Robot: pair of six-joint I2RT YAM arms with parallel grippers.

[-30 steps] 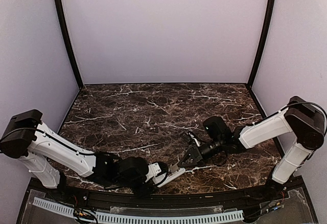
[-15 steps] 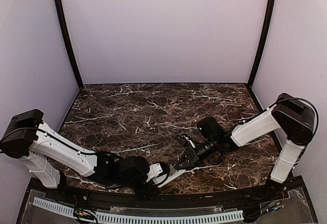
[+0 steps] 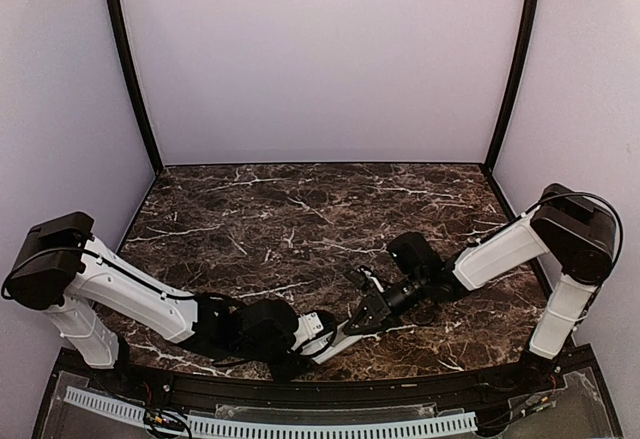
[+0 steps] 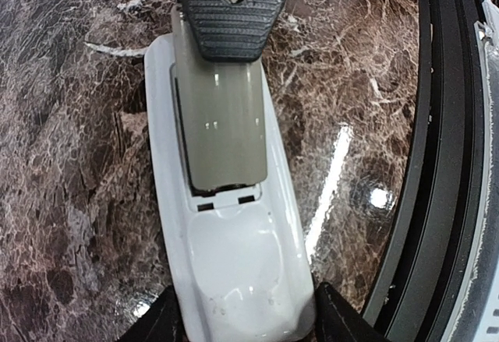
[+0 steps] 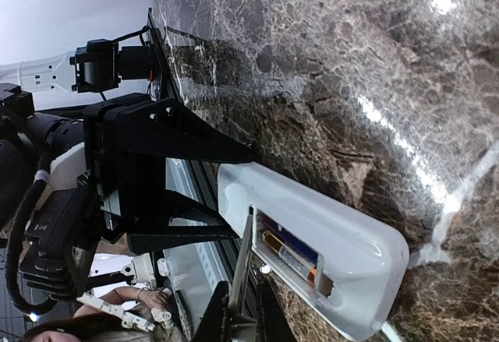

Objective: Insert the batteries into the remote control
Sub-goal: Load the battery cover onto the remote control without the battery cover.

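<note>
The white remote control (image 4: 234,233) lies back up near the table's front edge. My left gripper (image 4: 245,322) is shut on its near end, with a fingertip on each side. In the right wrist view the remote control (image 5: 327,225) shows its compartment with two batteries (image 5: 290,255) lying inside. My right gripper (image 5: 242,319) is shut on the thin flat cover piece (image 5: 243,268), held edge-on at the compartment's rim. In the left wrist view the cover piece (image 4: 218,124) lies over the compartment and hides the batteries. In the top view the two grippers meet at the remote control (image 3: 341,340).
The black raised rail (image 4: 444,163) at the table's front edge runs right beside the remote. Dark marble table (image 3: 300,219) stretches behind the arms, with pale walls around it. The left arm's black wrist (image 5: 148,171) is close to my right fingers.
The right gripper has barely moved and is still with the cover at the remote. The left arm has shifted slightly right, still holding the remote.
</note>
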